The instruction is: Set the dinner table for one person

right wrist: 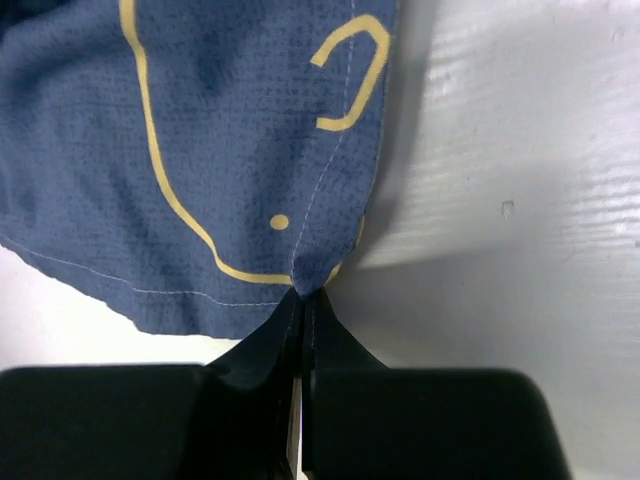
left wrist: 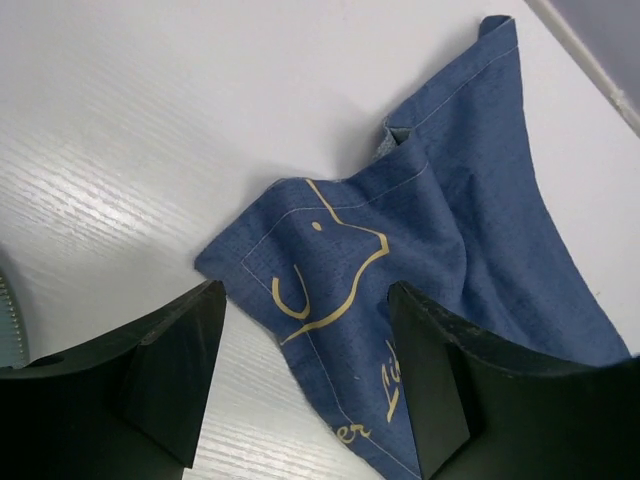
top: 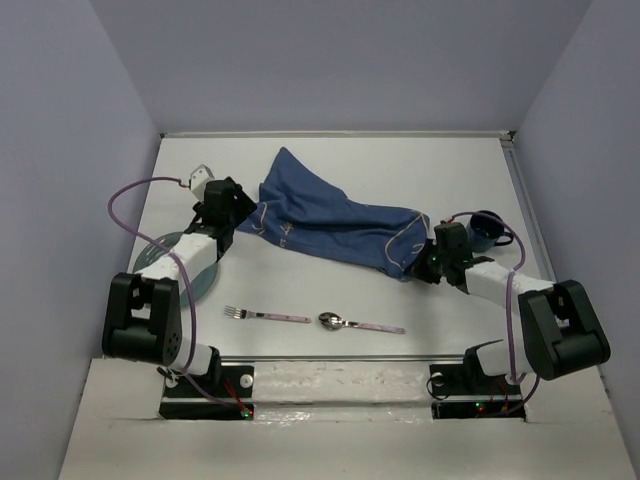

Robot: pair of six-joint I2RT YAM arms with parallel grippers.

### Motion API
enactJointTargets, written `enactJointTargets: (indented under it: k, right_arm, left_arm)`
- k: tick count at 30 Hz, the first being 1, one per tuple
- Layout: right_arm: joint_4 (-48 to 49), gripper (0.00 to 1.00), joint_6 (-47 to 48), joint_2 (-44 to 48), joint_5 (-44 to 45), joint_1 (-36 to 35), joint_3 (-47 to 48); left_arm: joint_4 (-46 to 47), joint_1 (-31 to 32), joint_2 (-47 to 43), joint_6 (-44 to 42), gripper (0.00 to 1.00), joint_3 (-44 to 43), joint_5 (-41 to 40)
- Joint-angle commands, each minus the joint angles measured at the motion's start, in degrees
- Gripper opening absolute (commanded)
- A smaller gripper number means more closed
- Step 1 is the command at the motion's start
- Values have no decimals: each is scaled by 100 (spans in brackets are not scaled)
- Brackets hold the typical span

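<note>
The dinner table [top: 400, 165] is a large white top. A crumpled dark blue cloth [top: 330, 215] with pale line drawings lies across its middle. My left gripper [top: 240, 213] is open at the cloth's left corner. In the left wrist view the cloth [left wrist: 450, 230] lies between and below the spread gripper [left wrist: 305, 400], untouched. My right gripper [top: 425, 262] is shut on the cloth's right corner. In the right wrist view the gripper [right wrist: 303, 300] pinches a fold of the cloth [right wrist: 200, 150]. A fork [top: 265, 316] and a spoon [top: 360, 324] lie near the front edge.
A grey-green plate [top: 165, 272] lies under my left arm; its rim shows in the left wrist view [left wrist: 8, 320]. A dark blue cup [top: 490, 228] stands behind my right arm. Purple walls enclose the table on three sides.
</note>
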State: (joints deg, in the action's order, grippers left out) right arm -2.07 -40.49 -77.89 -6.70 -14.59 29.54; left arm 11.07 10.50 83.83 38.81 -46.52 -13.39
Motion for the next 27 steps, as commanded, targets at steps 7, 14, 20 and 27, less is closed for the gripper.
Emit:
enactJointTargets:
  k: [7, 14, 20, 27]
  right_arm:
    - [-153, 0, 393, 625, 397, 53, 2060]
    - [-618, 0, 638, 959, 361, 53, 3337]
    - [-716, 0, 823, 977, 776, 105, 3365]
    - [-699, 0, 744, 538, 433, 105, 3427]
  left_arm:
    - [106, 4, -271, 74, 78, 802, 64]
    - [194, 4, 1, 101, 78, 838, 214]
    - [238, 22, 309, 101, 79, 777, 336]
    - [89, 408, 731, -31, 78, 583, 618]
